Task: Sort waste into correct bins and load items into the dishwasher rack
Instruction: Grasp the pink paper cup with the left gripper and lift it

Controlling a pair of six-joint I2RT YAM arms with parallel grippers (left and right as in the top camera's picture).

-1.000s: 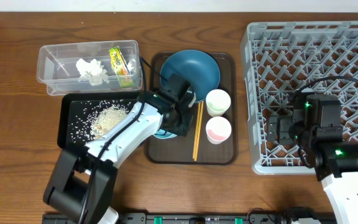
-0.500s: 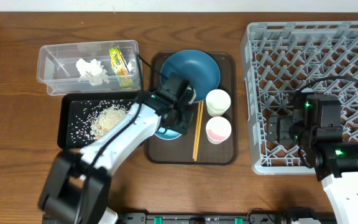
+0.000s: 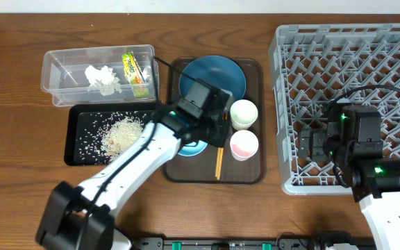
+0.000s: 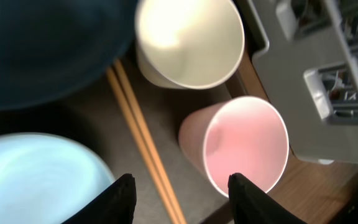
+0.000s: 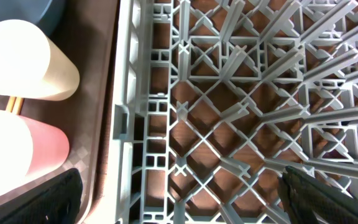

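Observation:
My left gripper [image 3: 217, 129] is open and empty, hovering over the wooden chopsticks [image 3: 219, 158] on the brown tray. In the left wrist view the gripper [image 4: 182, 200] straddles the chopsticks [image 4: 143, 142], with the light blue bowl [image 4: 36, 180] to the left and the pinkish cup [image 4: 244, 144] to the right. The white cup [image 3: 244, 113] and dark blue plate [image 3: 217, 73] lie beyond. My right gripper [image 3: 305, 146] is open and empty over the grey rack [image 3: 346, 76] near its left edge [image 5: 126, 112]. The tissue [image 3: 103, 78] and wrapper [image 3: 134, 71] lie in the clear tub [image 3: 61, 59]. Rice [image 3: 120, 132] lies in the black tray [image 3: 75, 156].
The brown serving tray [image 3: 252, 173] sits between the black tray and the rack. The rack's left wall stands close to the two cups, which also show in the right wrist view, white cup [image 5: 23, 59] and pinkish cup [image 5: 17, 149].
My left gripper has moved right, from over the light blue bowl to over the chopsticks beside the cups. The right arm has not moved.

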